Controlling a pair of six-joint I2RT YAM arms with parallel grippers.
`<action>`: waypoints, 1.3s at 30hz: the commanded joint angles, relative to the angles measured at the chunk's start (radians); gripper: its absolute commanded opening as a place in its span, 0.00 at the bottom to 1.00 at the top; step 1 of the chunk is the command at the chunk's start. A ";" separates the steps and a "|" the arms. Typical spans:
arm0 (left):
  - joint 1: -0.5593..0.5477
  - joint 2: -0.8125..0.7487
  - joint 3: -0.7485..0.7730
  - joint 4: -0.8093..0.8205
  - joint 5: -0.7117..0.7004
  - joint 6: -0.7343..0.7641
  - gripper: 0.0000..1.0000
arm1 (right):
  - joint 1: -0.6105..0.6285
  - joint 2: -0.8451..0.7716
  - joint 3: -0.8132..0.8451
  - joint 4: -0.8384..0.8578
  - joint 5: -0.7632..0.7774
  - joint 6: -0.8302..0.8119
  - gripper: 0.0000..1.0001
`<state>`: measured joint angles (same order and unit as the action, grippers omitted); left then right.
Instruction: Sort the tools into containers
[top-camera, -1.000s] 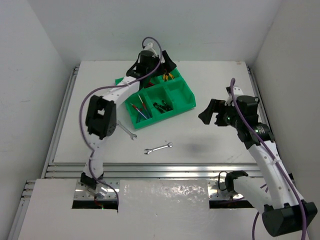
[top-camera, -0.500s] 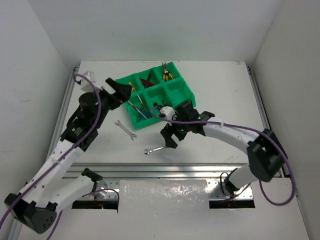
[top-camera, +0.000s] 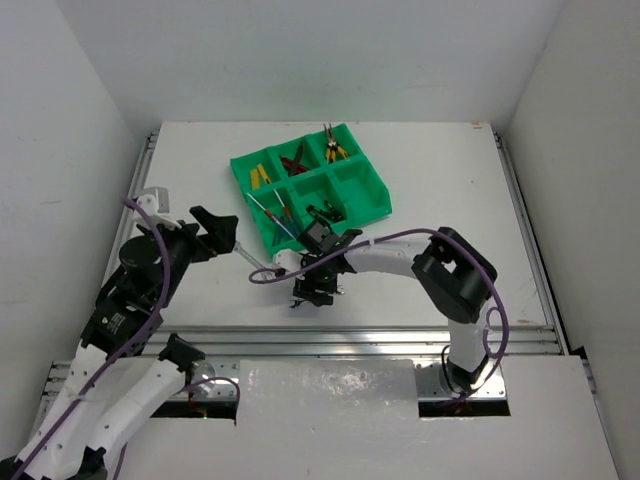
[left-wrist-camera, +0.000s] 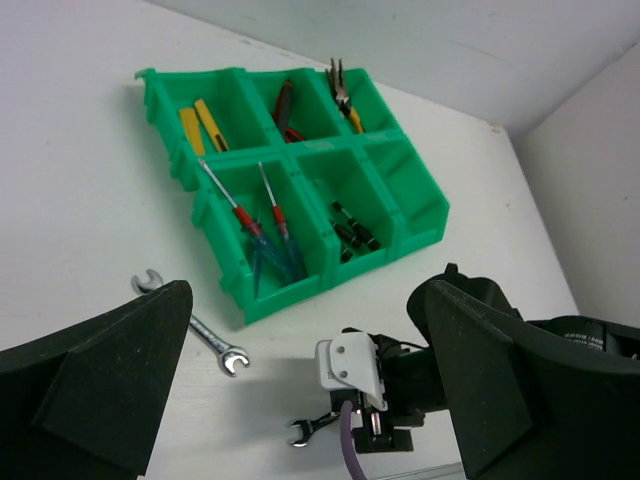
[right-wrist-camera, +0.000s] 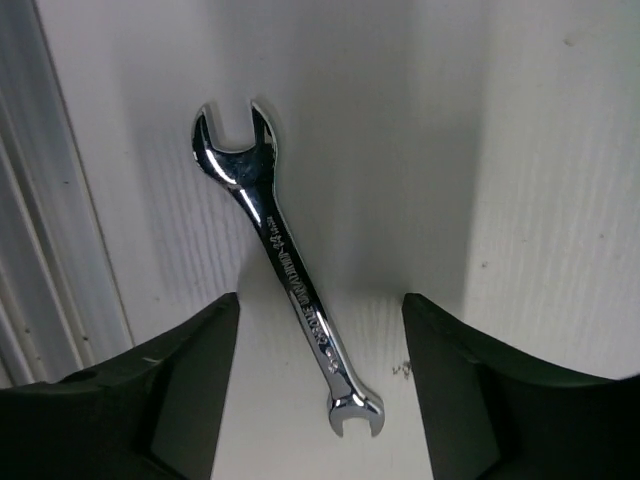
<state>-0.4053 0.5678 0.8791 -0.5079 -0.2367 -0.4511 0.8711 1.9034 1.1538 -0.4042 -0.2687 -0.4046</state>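
While low, right claw (right-wrist-camera: 318, 345) astride wrench (right-wrist-camera: 284, 272).

Green tray (top-camera: 237, 165) on white table (top-camera: 440, 170), pliers (top-camera: 333, 150) and screwdrivers (top-camera: 272, 215) in separate compartments, wrench (top-camera: 256, 264) beside spread-fingered left gripper (top-camera: 226, 236), right gripper (top-camera: 315, 292) low near tray.

The tray (left-wrist-camera: 415, 238) sits toward the table's (top-camera: 420, 150) far edge. Screwdrivers (left-wrist-camera: 265, 225) lie in its near-left compartment, pliers (left-wrist-camera: 340, 90) in the far-right one. One wrench (left-wrist-camera: 190, 325) lies by the tray's near-left corner. The other wrench (right-wrist-camera: 285, 270) lies closer to the near edge, between the right gripper's (right-wrist-camera: 320, 325) fingers.
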 joint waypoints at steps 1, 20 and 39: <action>0.005 -0.013 -0.052 0.028 0.002 0.065 1.00 | 0.025 0.032 0.031 -0.018 0.031 -0.056 0.65; 0.006 -0.063 -0.068 0.029 0.013 0.078 1.00 | 0.092 0.047 -0.041 0.010 0.089 0.001 0.00; 0.006 -0.059 -0.072 0.031 0.013 0.065 1.00 | 0.042 -0.243 -0.223 0.185 0.207 0.200 0.00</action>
<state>-0.4042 0.5060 0.8158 -0.5182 -0.2256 -0.3897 0.9440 1.7588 0.9474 -0.2817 -0.0753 -0.2661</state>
